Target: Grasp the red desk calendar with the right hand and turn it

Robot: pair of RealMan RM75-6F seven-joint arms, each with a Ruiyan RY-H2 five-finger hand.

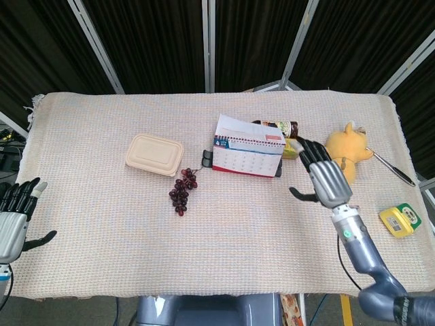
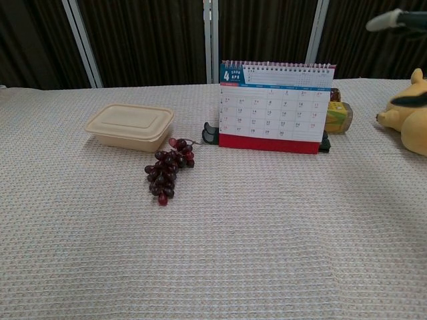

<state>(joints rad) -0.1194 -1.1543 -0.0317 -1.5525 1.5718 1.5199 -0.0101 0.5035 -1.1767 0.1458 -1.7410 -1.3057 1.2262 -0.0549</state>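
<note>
- Red-based white spiral desk calendar (image 1: 247, 147) stands upright mid-desk on the woven beige desk cloth (image 1: 102, 231), nothing gripping it.
- Right hand (image 1: 321, 180) at the calendar's 4 o'clock, apart from it, fingers spread, holding nothing.
- Left hand (image 1: 13, 217) at the desk's 8 o'clock edge, fingers apart, empty.
- Beige lidded plastic box (image 1: 154, 154) and dark purple grape bunch (image 1: 182, 190) at the calendar's 9 o'clock.
- Yellow plush toy (image 1: 345, 153) at 3 o'clock; possibly touching the right hand, unclear.

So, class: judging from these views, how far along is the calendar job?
Done: the red desk calendar stands upright with its April page showing. In hand: nothing; the right hand is open, off to the calendar's right and apart from it, and the left hand is idle at the table's edge. Left: nothing obvious.
</note>
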